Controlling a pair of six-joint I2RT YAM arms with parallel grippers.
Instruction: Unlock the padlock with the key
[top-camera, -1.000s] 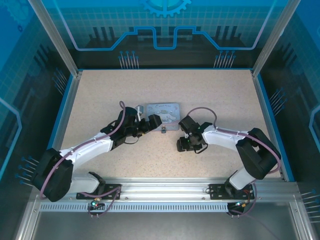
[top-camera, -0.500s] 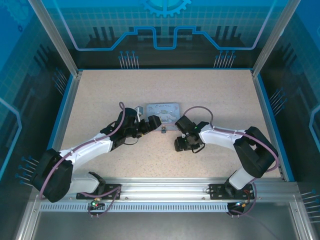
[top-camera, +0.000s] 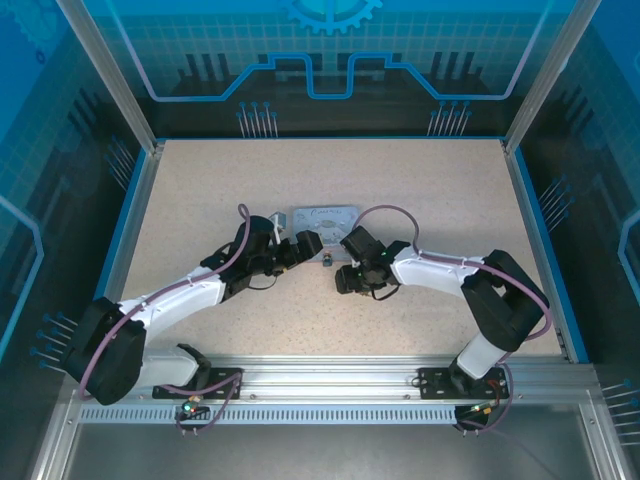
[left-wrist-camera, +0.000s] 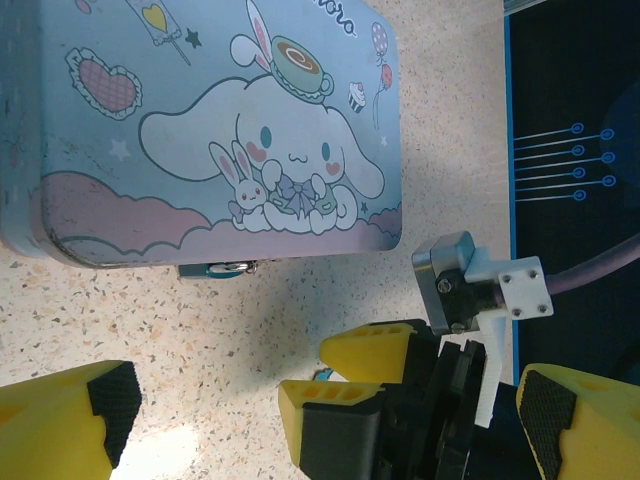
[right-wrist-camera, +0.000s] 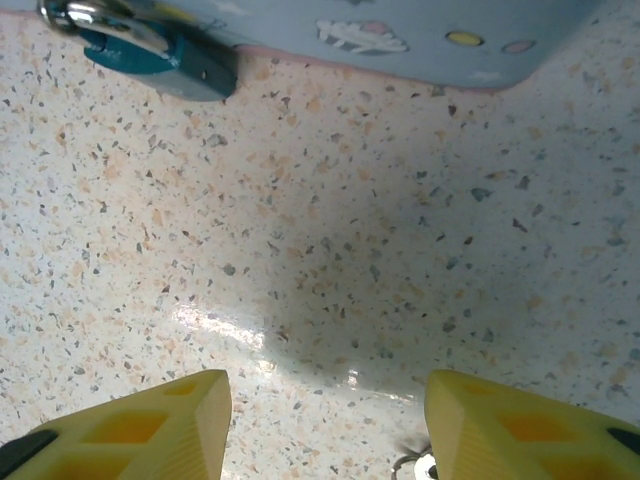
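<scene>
The padlock (right-wrist-camera: 150, 48) hangs, apparently locked, on the tin's (left-wrist-camera: 200, 130) near edge, so unlocking lies ahead. By that edge, the left gripper's (top-camera: 303, 247) jaws gape empty and the right gripper's (right-wrist-camera: 328, 425) stand half-open, seemingly empty. The key seems to lie on the desk just below the right gripper.

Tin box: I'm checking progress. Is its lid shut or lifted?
Shut. The tin box lies with its lid flat down, the padlock at its front edge. Padlock's own state: cannot tell.

The tin box (left-wrist-camera: 200, 130) looks smooth and shiny, the padlock (right-wrist-camera: 160, 55) shiny metal, the desk (right-wrist-camera: 350, 250) speckled and glossy.
</scene>
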